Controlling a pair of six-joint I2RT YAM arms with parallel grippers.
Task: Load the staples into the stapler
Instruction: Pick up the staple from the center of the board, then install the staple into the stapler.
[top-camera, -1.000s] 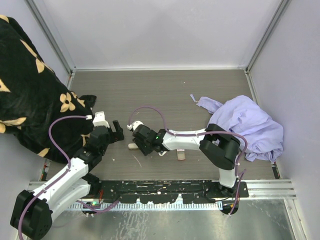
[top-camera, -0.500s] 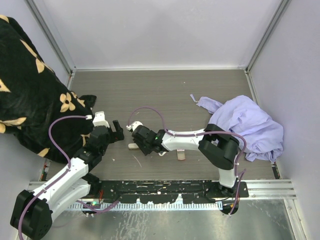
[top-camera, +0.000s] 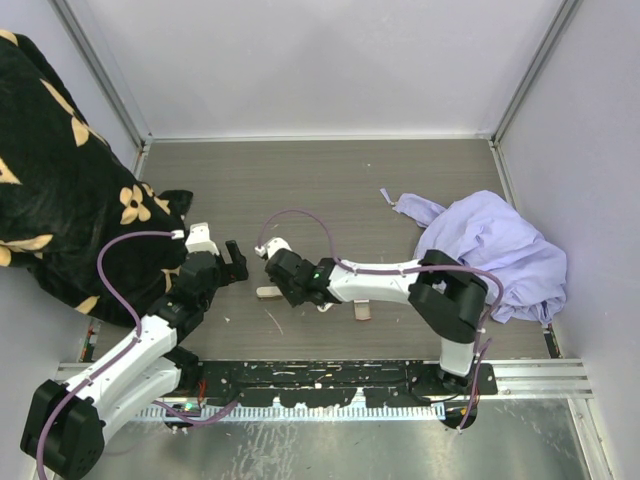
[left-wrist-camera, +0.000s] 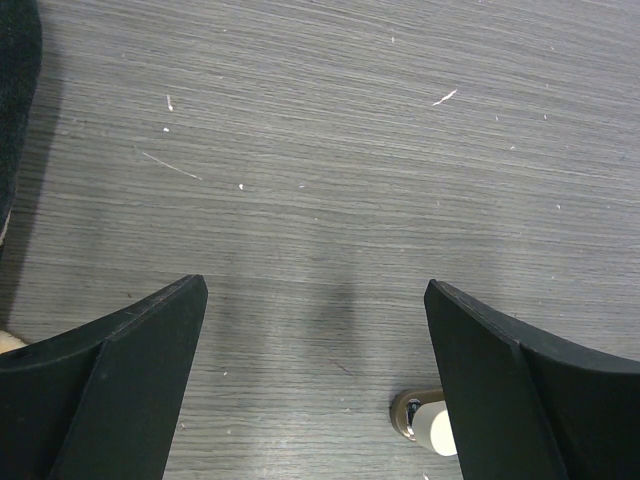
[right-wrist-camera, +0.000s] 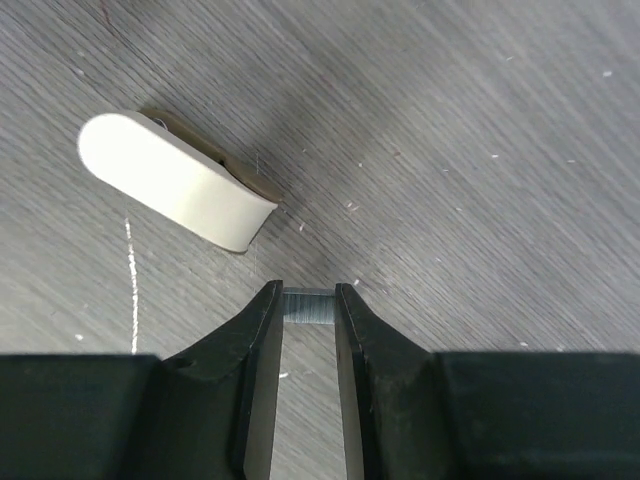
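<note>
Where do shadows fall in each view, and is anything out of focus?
Top external: even light, soft shadows. Left wrist: faint shadow on the table inside the open left gripper. Right wrist: stapler sharp with a thin shadow; right gripper looks flat black.

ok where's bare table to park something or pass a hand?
The far half of the table is bare, between the black floral blanket and the lavender cloth, up to the back wall. The near centre is crowded: the open left gripper, the right gripper shut on a staple strip, the stapler, and a tan piece.
</note>
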